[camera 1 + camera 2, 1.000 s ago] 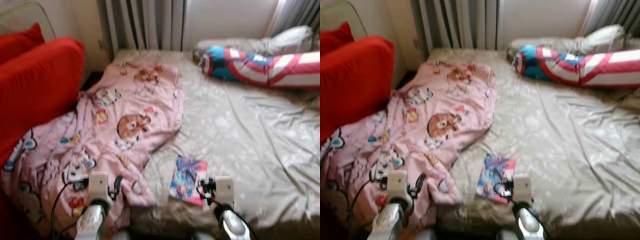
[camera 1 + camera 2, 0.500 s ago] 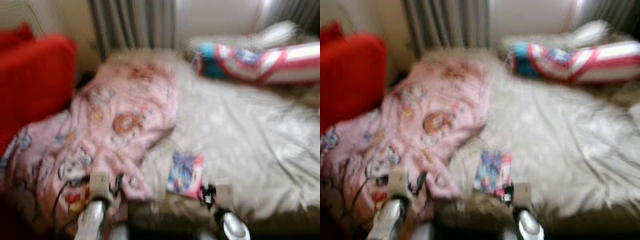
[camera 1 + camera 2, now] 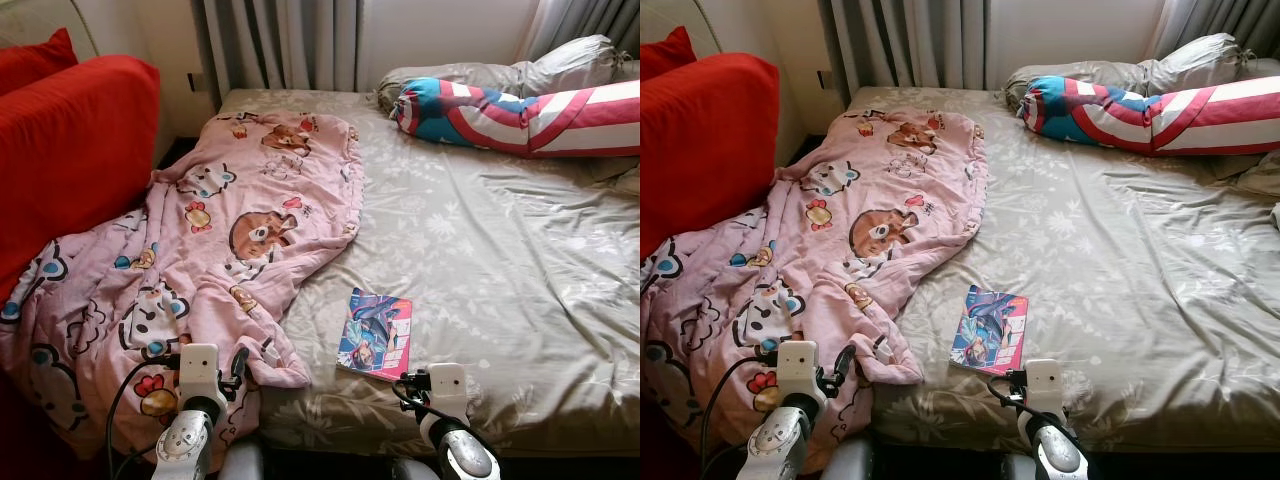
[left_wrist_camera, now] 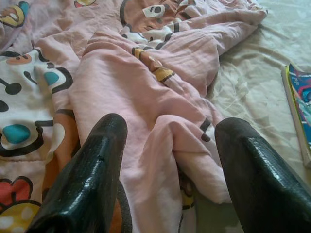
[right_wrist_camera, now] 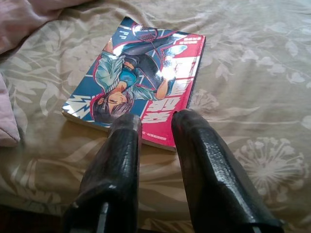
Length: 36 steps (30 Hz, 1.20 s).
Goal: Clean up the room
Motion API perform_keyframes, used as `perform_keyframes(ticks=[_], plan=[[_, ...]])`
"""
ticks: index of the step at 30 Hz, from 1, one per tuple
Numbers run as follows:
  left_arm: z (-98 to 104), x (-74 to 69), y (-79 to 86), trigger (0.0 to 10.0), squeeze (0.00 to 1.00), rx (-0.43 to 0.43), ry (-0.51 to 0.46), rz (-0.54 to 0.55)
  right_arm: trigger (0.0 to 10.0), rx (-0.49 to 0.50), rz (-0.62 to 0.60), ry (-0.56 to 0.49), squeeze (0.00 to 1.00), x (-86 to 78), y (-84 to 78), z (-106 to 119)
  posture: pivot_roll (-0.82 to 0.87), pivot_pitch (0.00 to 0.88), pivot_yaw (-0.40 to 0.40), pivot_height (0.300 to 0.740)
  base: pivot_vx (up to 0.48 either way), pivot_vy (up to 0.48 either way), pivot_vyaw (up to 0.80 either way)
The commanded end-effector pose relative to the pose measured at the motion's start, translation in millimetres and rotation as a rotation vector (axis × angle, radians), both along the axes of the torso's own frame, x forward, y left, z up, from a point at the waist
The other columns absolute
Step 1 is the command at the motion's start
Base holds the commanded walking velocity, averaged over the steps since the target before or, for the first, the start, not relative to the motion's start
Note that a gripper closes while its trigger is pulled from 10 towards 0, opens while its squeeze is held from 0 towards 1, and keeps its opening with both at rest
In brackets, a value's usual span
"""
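Glossy paper book, soft cloth blanket

From my grippers, open olive floral bedsheet lies toward 1 o'clock; the rumpled pink cartoon-print blanket blocks 11 o'clock.

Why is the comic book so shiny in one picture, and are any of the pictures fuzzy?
In the right wrist view, light bounces off the glossy cover of the comic book, making white glare patches, and the right claw up close looks soft. The left and right eye views are sharp and evenly daylit. In the left wrist view the pink cartoon blanket is clear, while the left claw is slightly out of focus.
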<state>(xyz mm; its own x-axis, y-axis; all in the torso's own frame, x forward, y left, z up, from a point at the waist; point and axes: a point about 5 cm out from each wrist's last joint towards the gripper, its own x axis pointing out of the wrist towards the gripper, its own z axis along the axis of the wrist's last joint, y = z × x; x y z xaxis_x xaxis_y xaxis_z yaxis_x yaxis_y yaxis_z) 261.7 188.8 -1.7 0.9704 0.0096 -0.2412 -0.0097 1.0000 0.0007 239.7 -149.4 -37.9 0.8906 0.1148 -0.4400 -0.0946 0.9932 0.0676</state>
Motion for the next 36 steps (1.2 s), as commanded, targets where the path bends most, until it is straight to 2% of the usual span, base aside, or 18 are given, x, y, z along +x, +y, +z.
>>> perform_keyframes(ticks=[1, 20, 28, 36], plan=[[-1.3, 0.3, -1.0, 10.0, 0.00, -0.002, 0.017, -0.009, 10.0, 0.001, -0.007, 0.011, 0.00, -1.9, -3.0, -1.7, -0.09, 0.054, -0.015, 0.620, 0.000, 0.000, 0.00], [-1.2, 1.5, -3.4, 10.0, 0.00, -0.003, 0.024, -0.018, 10.0, -0.001, -0.002, 0.027, 0.00, -3.7, -2.7, -3.8, -0.09, 0.053, -0.016, 0.620, 0.000, 0.000, 0.00], [-0.5, 2.0, -3.5, 10.0, 0.00, -0.005, 0.020, -0.019, 10.0, -0.002, 0.022, 0.010, 0.00, -1.2, 2.6, -1.6, -0.09, 0.054, -0.016, 0.620, 0.247, 0.000, 0.62], [1.2, 3.8, -4.8, 10.0, 0.00, -0.018, 0.012, -0.015, 10.0, 0.022, -0.002, 0.016, 0.00, -1.4, 1.7, -2.0, -0.09, 0.054, -0.015, 0.620, 0.254, 0.000, 0.00]])
